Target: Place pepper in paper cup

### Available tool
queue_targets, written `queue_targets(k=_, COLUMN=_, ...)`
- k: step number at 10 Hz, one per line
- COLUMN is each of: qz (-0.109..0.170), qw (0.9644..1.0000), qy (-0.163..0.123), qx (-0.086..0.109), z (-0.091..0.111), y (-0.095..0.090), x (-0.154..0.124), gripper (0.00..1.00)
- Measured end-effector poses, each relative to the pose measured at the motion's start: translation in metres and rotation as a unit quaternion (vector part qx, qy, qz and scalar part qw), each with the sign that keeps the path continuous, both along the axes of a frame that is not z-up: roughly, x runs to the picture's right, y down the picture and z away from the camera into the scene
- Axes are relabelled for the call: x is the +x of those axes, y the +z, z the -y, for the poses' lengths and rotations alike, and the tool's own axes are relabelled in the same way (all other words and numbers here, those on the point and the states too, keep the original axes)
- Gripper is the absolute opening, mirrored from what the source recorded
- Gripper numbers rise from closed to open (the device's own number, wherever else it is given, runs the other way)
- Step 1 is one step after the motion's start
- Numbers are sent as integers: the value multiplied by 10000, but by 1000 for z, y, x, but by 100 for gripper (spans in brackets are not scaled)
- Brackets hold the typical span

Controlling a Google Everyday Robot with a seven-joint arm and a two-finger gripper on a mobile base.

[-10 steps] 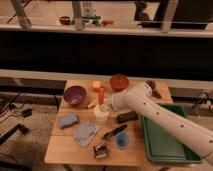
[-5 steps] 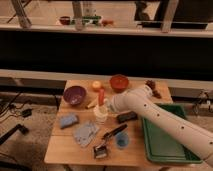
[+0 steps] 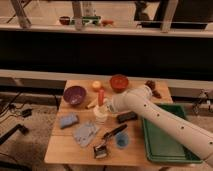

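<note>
The slim red-orange pepper point(image 3: 101, 96) stands upright, its lower end at the rim of the small off-white paper cup point(image 3: 100, 115) near the middle of the wooden table point(image 3: 75, 152). My gripper point(image 3: 104, 104) is at the end of the white arm, which reaches in from the lower right. It sits right against the pepper, just above the cup, and appears shut on the pepper. The pepper's lower tip is hidden by the cup and the gripper.
A purple bowl point(image 3: 74, 94), a round yellow fruit point(image 3: 96, 85) and an orange-red bowl point(image 3: 119, 81) stand behind the cup. A blue sponge point(image 3: 68, 120), a grey cloth point(image 3: 86, 133), a brush point(image 3: 103, 149), a small blue cup point(image 3: 121, 142) and a black block point(image 3: 126, 117) lie nearer. A green tray point(image 3: 165, 142) is at the right.
Almost nothing has changed. The gripper and the upright pepper stay over the paper cup, perhaps a touch lower.
</note>
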State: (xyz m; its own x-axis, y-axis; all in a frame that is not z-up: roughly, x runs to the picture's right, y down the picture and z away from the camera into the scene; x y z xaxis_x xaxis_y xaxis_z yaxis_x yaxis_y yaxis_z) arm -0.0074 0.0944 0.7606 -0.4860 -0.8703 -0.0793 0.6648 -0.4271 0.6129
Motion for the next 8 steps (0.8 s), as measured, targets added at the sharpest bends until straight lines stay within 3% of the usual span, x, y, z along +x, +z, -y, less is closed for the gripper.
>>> queue_targets(k=5, qz=-1, qw=10000, qy=3, qx=0, z=0, y=0, x=0, gripper=71)
queue_targets(k=6, qz=-2, qw=10000, qy=4, qx=1, z=0, y=0, x=0, gripper=78)
queue_targets(k=8, qz=-4, qw=10000, qy=7, qx=1, z=0, y=0, x=1, gripper=80)
